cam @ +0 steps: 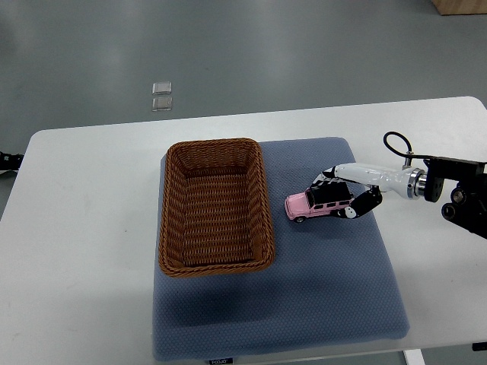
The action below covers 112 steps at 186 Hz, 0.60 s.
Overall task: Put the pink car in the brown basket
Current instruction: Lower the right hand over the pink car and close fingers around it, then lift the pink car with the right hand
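On the blue mat (pixel 319 304) that covers the middle of the white table (pixel 84 228), the pink car (pixel 319 204) stands on its wheels, just beside the long right wall of the basket (pixel 215 205), at about 3 o'clock from it. The car is still outside the basket and its wheels appear to rest on the mat, so I judge it is not lifted yet. The right robot hand (pixel 351 195) reaches in from 3 o'clock and sits at the rear part of the car: the upper fingers (pixel 329 176) lie over the dark roof, and a lower finger curls at the near side by the back wheel. The fingers look closed around the car, so the grasp seems made or nearly made, though I cannot see whether every finger really touches. The basket is empty; only its woven bottom shows. The left robot hand is not visible; only a small dark part shows at the table's 9 o'clock edge. By my judgement the task is at the grasp step: what is left is to raise the car, carry it toward 9 o'clock over the basket wall, and set it down inside. Two small clear items (pixel 161 96) lie on the floor beyond the table, at 12 o'clock.
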Motion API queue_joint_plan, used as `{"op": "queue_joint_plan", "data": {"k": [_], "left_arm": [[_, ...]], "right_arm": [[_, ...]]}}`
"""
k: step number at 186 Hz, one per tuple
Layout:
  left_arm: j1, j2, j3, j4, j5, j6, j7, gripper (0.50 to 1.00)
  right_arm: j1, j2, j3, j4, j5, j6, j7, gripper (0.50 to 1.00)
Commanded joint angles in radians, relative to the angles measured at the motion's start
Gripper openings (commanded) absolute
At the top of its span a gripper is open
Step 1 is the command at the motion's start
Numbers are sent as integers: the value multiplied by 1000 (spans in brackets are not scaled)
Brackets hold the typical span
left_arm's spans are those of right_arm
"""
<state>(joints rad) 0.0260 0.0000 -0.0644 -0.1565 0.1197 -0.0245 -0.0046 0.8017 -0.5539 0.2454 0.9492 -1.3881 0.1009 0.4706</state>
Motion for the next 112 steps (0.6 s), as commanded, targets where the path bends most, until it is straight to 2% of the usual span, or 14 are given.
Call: {"op": "queue_joint_plan", "data": {"k": [1,73,112], "left_arm": [[0,0,0,0,0,0,0,1000],[0,0,0,0,0,0,0,1000],[0,0,0,0,0,0,0,1000]], "right_arm": [[2,-1,6,-1,3,-9,0,500],[67,-11,25,-30,24,-23,0,500],[126,-3,77,-38,136,-6,-6,500]]}}
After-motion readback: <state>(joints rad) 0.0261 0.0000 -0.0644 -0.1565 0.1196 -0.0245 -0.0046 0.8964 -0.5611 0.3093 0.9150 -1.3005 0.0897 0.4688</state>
